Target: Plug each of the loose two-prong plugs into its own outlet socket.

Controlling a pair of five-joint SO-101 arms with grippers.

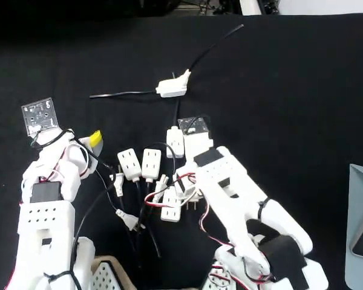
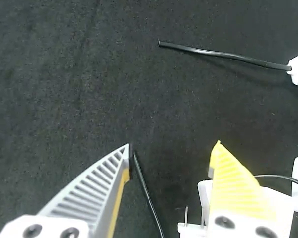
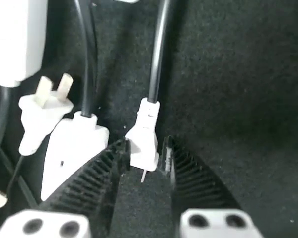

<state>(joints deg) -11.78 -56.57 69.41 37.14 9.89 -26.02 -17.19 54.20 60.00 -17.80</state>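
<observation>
My right gripper (image 3: 144, 152) is part open around a white two-prong plug (image 3: 143, 141), its black cord running away over the cloth. Beside it lie a white outlet socket (image 3: 72, 148) and a loose white plug (image 3: 39, 114) with its prongs up. In the high view this gripper (image 1: 184, 184) sits amid a cluster of white sockets (image 1: 140, 164) and loose plugs (image 1: 127, 220). My left gripper (image 2: 173, 146) stands open over bare cloth at the left of the cluster, and a black cord (image 2: 148, 198) passes between its grey and yellow fingers. Its yellow tip (image 1: 95, 139) shows in the high view.
A far socket (image 1: 171, 88) with a plug in it lies toward the back, cords leading off both ways. Another socket (image 1: 175, 142) lies just beyond the right gripper. A grey tray (image 1: 360, 223) stands at the right edge.
</observation>
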